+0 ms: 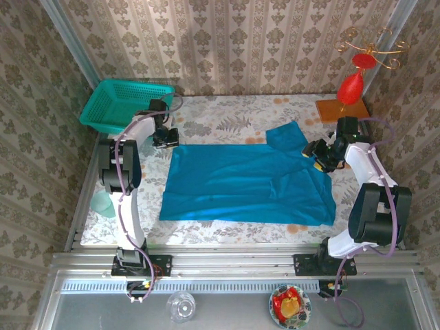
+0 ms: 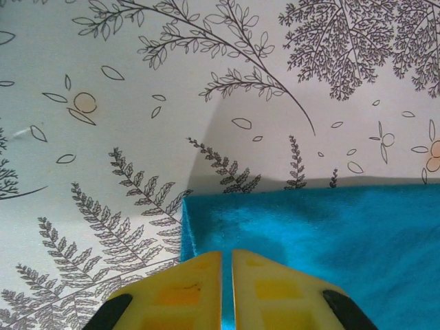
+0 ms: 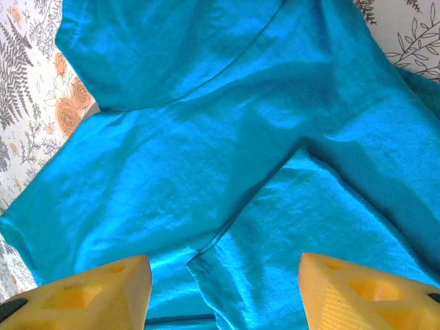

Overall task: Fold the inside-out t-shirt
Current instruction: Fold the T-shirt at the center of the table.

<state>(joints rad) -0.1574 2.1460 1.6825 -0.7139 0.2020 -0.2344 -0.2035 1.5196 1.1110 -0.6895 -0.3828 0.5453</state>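
Two grippers, one garment.

Left gripper: yellow fingers drawn almost together, with a thin slit between them and blue showing in it. It sits at the far left corner of the inside-out t-shirt. Whether cloth is actually pinched cannot be told.

Right gripper: jaws standing wide, nothing held, poised over the shirt where a sleeve seam meets the body.

T-shirt: spread mostly flat across the middle of the patterned table. One sleeve juts toward the far side, and there are wrinkles near the right gripper.

Handling, as judged: light and limp, so it will drape and drag rather than keep its shape. It is not fragile.

Best hold: corners and hemmed edges, pinched through both layers, one per gripper, and lifted together so the fold falls even.

Teal basket: far left corner of the table, apart from the shirt.
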